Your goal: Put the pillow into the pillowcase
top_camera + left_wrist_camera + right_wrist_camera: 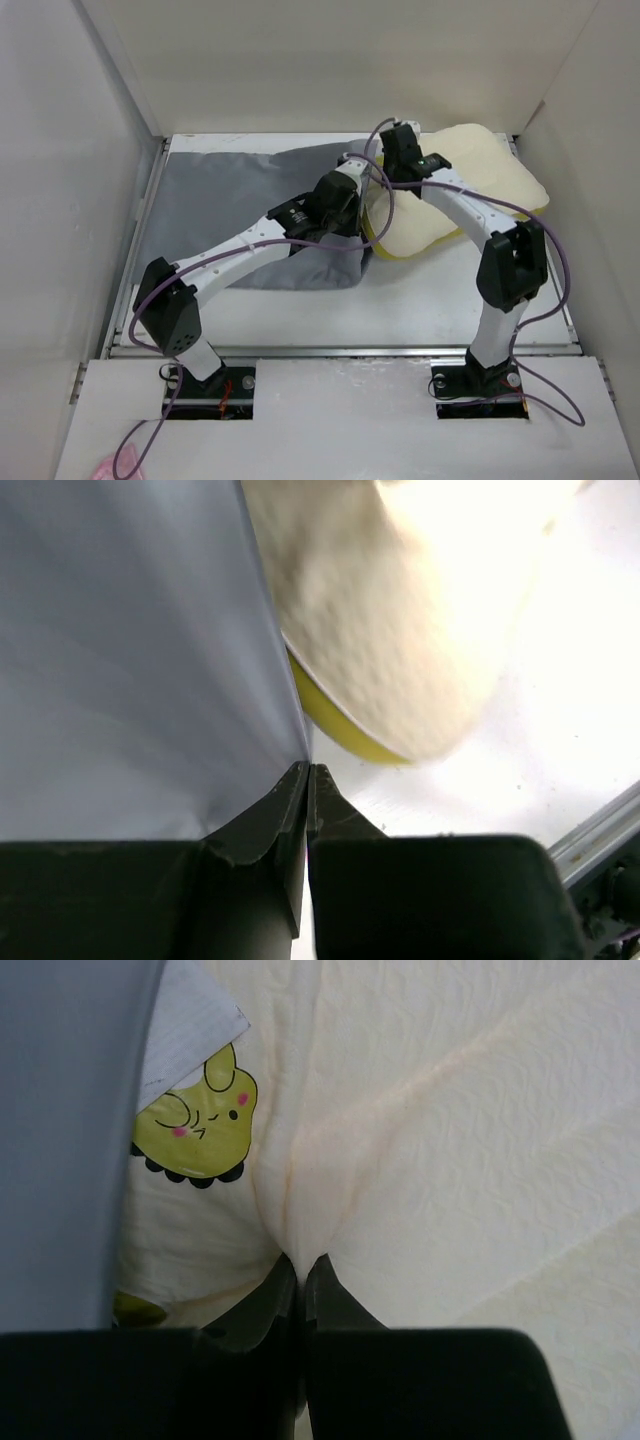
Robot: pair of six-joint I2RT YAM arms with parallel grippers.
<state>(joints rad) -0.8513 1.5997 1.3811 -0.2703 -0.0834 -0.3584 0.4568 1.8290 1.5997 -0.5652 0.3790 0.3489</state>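
Note:
The grey pillowcase (240, 205) lies flat and wrinkled at the back left of the table. The cream pillow (475, 180) sits at the back right, its left end against the pillowcase's right edge. My left gripper (358, 195) is shut on that edge; in the left wrist view its closed tips (308, 772) pinch the grey fabric (130, 660), with the pillow's cream end (400, 610) and yellow band (335, 718) just beyond. My right gripper (398, 155) is shut on a fold of the pillow's cover (302, 1260), next to its yellow logo (200, 1120).
White walls enclose the table on the left, back and right. A metal rail (340, 350) runs along the table's near edge. A white label (185, 1030) sticks out over the logo, and the grey pillowcase (60, 1140) fills the left side of the right wrist view.

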